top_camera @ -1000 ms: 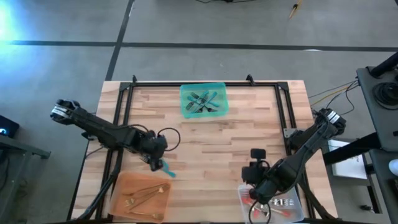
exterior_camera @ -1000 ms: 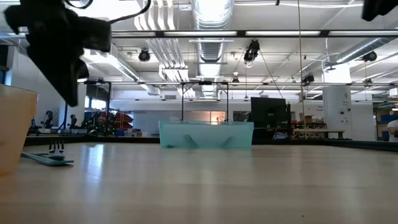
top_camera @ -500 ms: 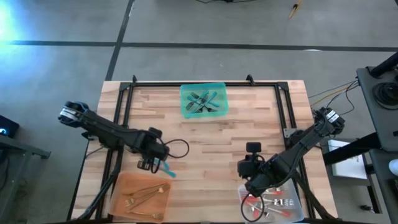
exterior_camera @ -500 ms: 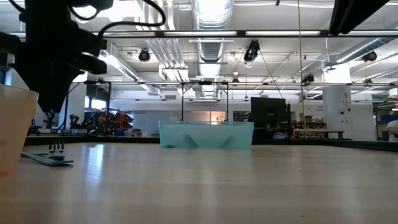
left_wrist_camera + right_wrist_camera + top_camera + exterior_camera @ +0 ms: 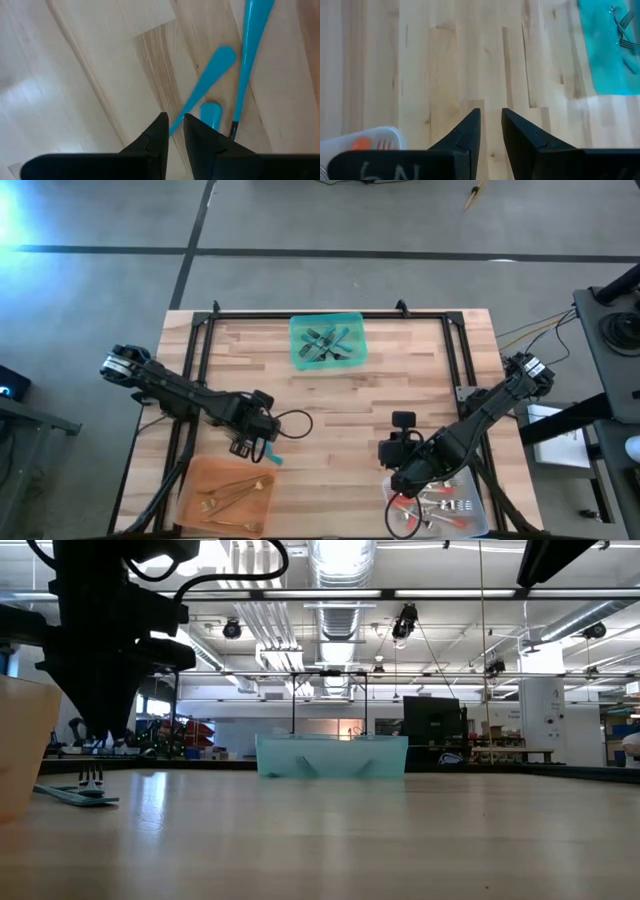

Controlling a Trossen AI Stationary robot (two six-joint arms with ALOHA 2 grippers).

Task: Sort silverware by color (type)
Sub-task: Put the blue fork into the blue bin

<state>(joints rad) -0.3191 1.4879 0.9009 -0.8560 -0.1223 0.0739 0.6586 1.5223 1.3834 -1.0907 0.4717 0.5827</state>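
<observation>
Wooden table (image 5: 400, 380), teal-handled utensils (image 5: 210, 80) loose

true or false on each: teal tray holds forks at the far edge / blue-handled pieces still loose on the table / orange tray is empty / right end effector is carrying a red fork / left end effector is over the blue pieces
1. The teal tray at the table's far edge holds forks. True.
2. Blue-handled utensils lie loose on the table. True.
3. The orange tray is empty. False: gold utensils lie in it.
4. The right end effector carries a red fork. False: nothing shows between its fingers; it hangs over bare wood beside the clear tray.
5. The left end effector is over the blue-handled utensils. True: they lie just past its fingertips.
</observation>
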